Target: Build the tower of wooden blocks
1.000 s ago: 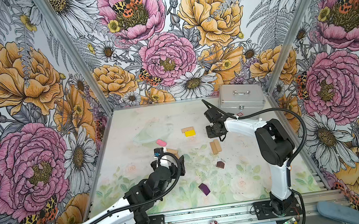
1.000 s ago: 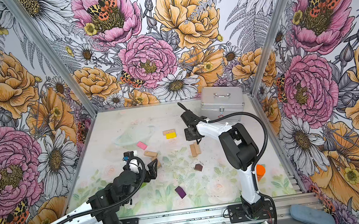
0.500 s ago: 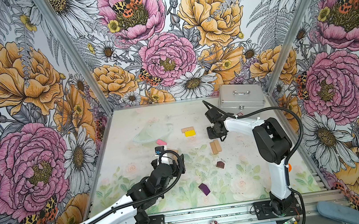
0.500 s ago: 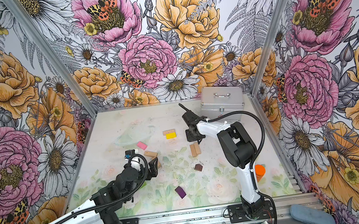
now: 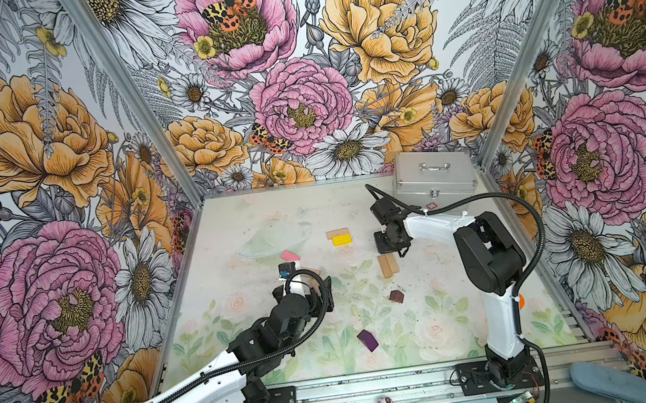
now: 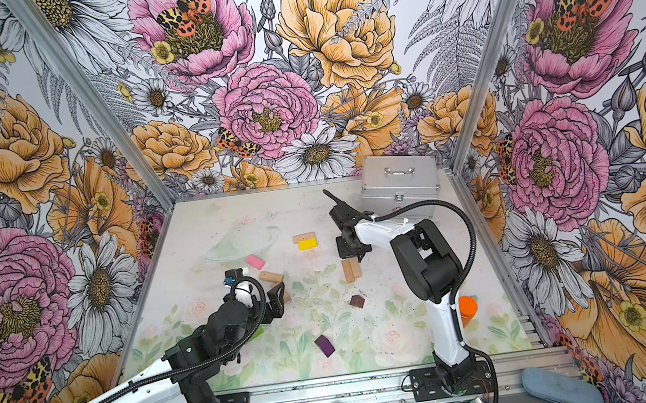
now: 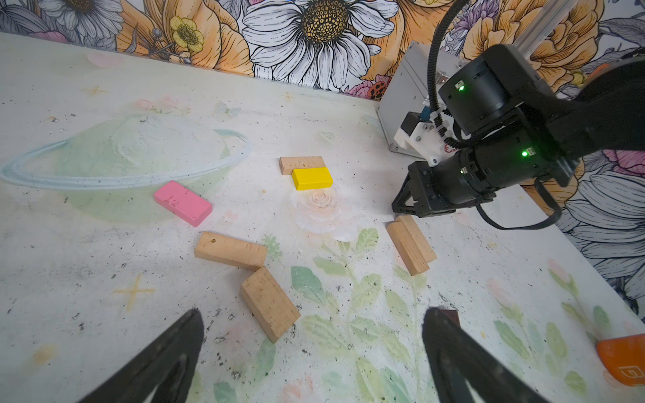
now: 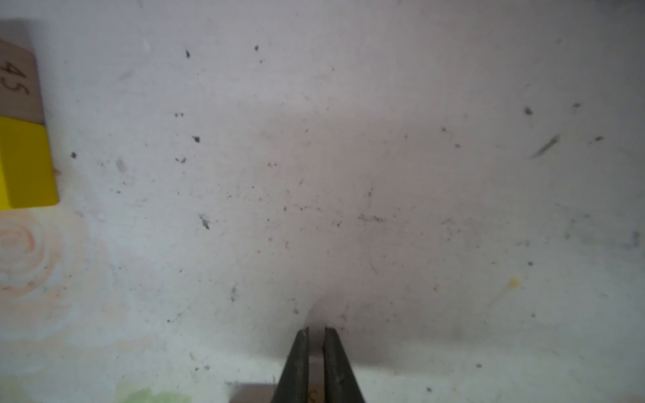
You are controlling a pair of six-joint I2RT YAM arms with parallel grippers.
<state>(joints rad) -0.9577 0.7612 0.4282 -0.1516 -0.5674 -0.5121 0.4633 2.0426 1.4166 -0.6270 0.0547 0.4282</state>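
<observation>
Tan blocks (image 7: 230,249) — five; yellow block (image 7: 311,178) — one

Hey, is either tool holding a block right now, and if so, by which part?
Nothing is held. The left tool is open and empty, stopping short of a tan block. The right tool is shut with nothing in it.

Painted table (image 5: 231,222) strewn with loose blocks.
A case (image 5: 433,178) stands far right and an orange bottle (image 6: 468,308) near right. Far of centre a yellow block (image 5: 341,240) touches a tan block (image 5: 337,233), with a pink block (image 5: 290,255) to their left. Two more tan blocks (image 7: 230,250) touch at a corner left of centre. A tan pair (image 5: 388,265) lies side by side mid-table, with a brown block (image 5: 396,296) and a purple block (image 5: 367,340) nearer.
</observation>
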